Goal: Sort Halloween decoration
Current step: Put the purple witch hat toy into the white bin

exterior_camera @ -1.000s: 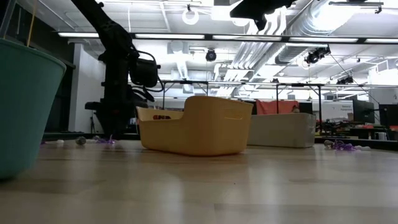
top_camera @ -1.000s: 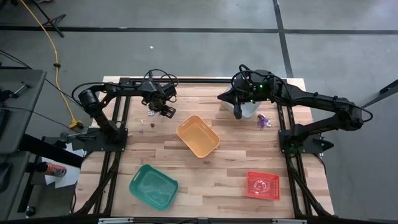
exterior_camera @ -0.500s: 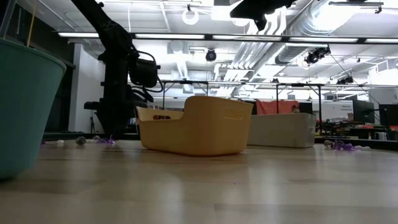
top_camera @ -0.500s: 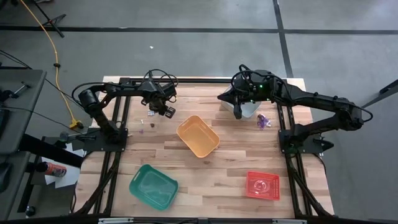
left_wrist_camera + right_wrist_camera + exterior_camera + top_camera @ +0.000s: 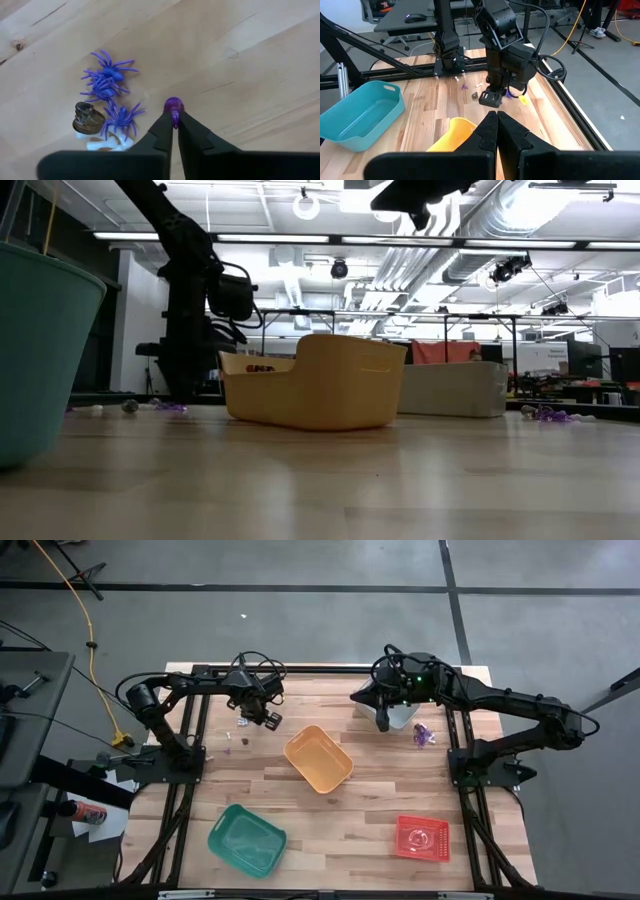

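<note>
One camera looks straight down on the whole surface (image 5: 330, 830), another sits level at its top facing the room, and each wrist camera looks past its own pincer, the left close to the wood, while all but it share the yellow bin (image 5: 318, 759).

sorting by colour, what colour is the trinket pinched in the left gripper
Purple. The left gripper is shut on a small purple trinket, clearest in the left wrist view.

Your left gripper (image 5: 174, 125) sits low near the table's far-left corner, fingers pinched together. Your right gripper (image 5: 497, 123) hangs raised by the far-right edge, fingers closed.
</note>
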Motion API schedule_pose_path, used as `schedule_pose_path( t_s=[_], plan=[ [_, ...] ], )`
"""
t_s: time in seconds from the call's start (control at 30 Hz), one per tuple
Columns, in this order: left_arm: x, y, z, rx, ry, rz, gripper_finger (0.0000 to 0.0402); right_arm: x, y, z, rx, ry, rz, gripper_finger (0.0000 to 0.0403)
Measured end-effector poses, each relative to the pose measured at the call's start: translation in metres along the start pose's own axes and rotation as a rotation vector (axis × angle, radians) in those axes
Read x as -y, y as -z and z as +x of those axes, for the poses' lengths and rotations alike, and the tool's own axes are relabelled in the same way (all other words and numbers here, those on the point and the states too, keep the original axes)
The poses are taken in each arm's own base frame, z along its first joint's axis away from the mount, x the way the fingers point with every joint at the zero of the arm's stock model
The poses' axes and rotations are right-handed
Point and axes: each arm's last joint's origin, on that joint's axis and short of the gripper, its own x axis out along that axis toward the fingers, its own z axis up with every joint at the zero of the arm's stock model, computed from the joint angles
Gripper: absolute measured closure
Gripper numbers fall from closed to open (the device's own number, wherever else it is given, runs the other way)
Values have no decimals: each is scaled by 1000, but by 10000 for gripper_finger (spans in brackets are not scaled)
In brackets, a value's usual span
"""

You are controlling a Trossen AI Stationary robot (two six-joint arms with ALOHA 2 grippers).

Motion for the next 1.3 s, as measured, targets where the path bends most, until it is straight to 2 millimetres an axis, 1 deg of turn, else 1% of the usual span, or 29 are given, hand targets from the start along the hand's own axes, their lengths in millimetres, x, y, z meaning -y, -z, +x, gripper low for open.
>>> schedule_pose_path(
  t_s=[0.13, 0.23, 0.37, 0.47, 0.6, 0.73, 0.8, 0.87, 0.93, 1.03, 1.13, 1.3],
  plan=[
    [0, 0, -4, 13, 7, -1, 395, 0, 1, 0, -5, 0, 1, 402],
    [-2, 2, -12, 32, 19, 10, 399, 0, 1, 0, -5, 0, -3, 402],
    [-5, 5, -39, 136, 99, 39, 400, 0, -1, 0, 7, 0, -26, 402],
    [-7, 6, -73, 313, 213, 91, 401, 0, -4, 0, 45, 3, -36, 402],
    [-5, 13, -131, 670, 450, 184, 401, 0, -8, -1, 83, 5, -60, 402],
    [-1, 31, -188, 1039, 671, 336, 401, 0, -10, -1, 102, 5, -63, 402],
    [2, 43, -209, 1184, 742, 421, 401, 0, -12, -1, 116, -4, -57, 402],
    [6, 55, -224, 1296, 777, 503, 401, 0, -14, -1, 139, -11, -43, 402],
    [10, 64, -233, 1376, 792, 580, 401, 0, -15, -2, 155, -15, -36, 402],
    [19, 72, -236, 1419, 784, 651, 401, -1, -17, -2, 170, -22, -43, 402],
    [25, 73, -234, 1425, 750, 647, 402, -1, -17, -2, 174, -23, -60, 402],
    [31, 69, -230, 1400, 759, 638, 401, -1, -17, -2, 174, -25, -63, 402]
  ],
)
